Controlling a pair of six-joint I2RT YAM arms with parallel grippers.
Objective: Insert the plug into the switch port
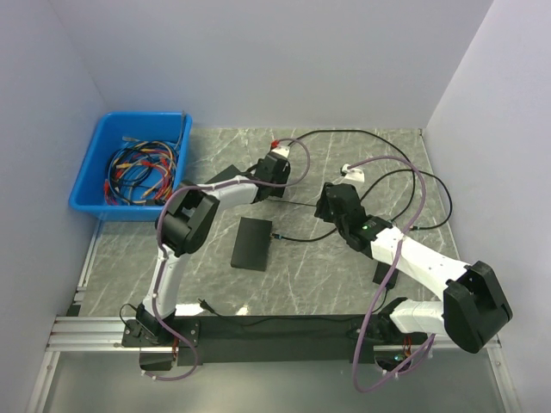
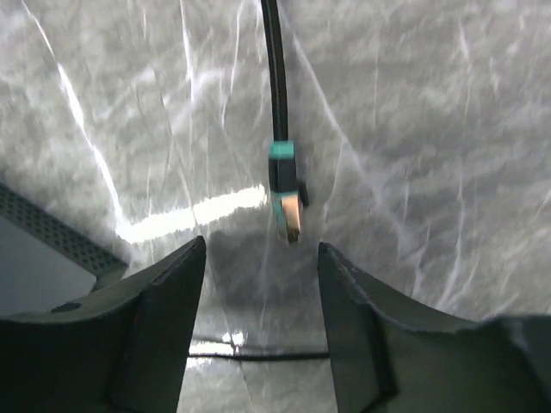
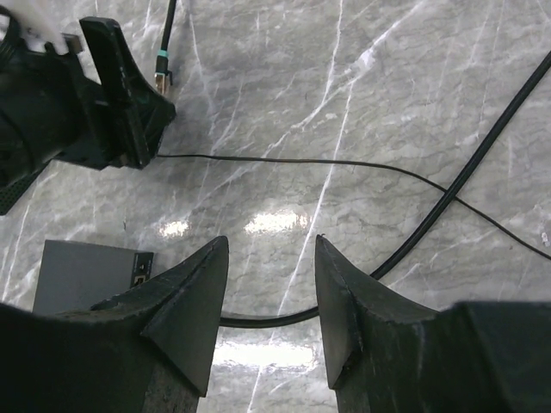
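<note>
the plug [image 2: 285, 184] lies flat on the marble worktop [image 2: 430, 129], a teal boot behind its clear tip, with its black cable [image 2: 275, 69] running straight away from the camera. it sits just beyond the fingertips of the left pincer [image 2: 261, 258], in line with the gap but not inside it. the two dark fingers [image 2: 164, 297] stand apart with only bare worktop and a thin black wire between them, so this pincer is open and grips nothing. from above, the left arm reaches towards the far middle of the worktop, and the switch [image 1: 252, 243], a flat dark box, lies well apart from it, nearer the arm bases. the right pincer [image 3: 269, 258] hovers over the worktop to the right of the switch, its jaws also spread and empty; a thicker black cable [image 3: 482, 146] crosses the surface under the gap. in the right wrist view a port shows on the right edge of the switch at lower left. a blue bin [image 1: 90, 172] of coloured cables sits at the far left corner.
</note>
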